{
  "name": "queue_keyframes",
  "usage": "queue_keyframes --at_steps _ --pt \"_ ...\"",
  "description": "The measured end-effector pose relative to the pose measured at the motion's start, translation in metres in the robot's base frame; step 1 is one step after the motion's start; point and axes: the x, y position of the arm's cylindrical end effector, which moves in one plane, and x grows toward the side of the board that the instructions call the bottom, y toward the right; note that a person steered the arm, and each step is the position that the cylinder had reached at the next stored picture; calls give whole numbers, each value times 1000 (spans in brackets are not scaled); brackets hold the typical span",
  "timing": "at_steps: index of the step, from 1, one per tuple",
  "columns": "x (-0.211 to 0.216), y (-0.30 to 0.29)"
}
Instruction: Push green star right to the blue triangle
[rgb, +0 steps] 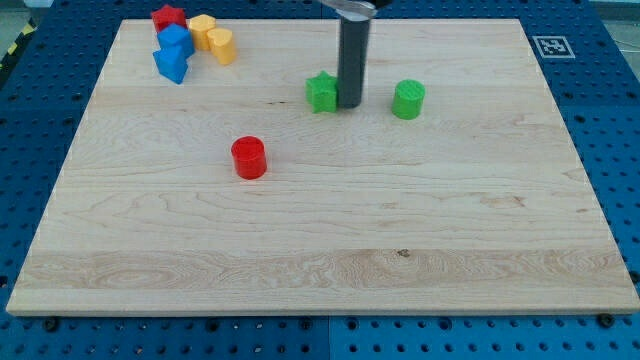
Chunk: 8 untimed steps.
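The green star (321, 92) lies on the wooden board (320, 240) a little above its middle. My tip (350, 104) stands right at the star's right side, touching or almost touching it. Two blue blocks sit at the view's top left: one (177, 41) above the other (170, 64); I cannot tell which is the triangle. They are far to the star's left.
A green cylinder (408, 100) stands just right of my tip. A red cylinder (248, 158) lies below and left of the star. A red star (168, 17) and two yellow blocks (203, 30) (222, 46) crowd the blue blocks at the top left.
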Motion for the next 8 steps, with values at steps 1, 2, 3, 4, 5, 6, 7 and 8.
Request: queue_keyframes --at_steps 1,2,3,4,5,6,7,8 --pt "-1 -43" --pt "-1 -84" --pt "-3 -128" --pt "-11 -165" --pt "-11 -173" --pt "-7 -141" --pt "-6 -105" --pt "-10 -101"
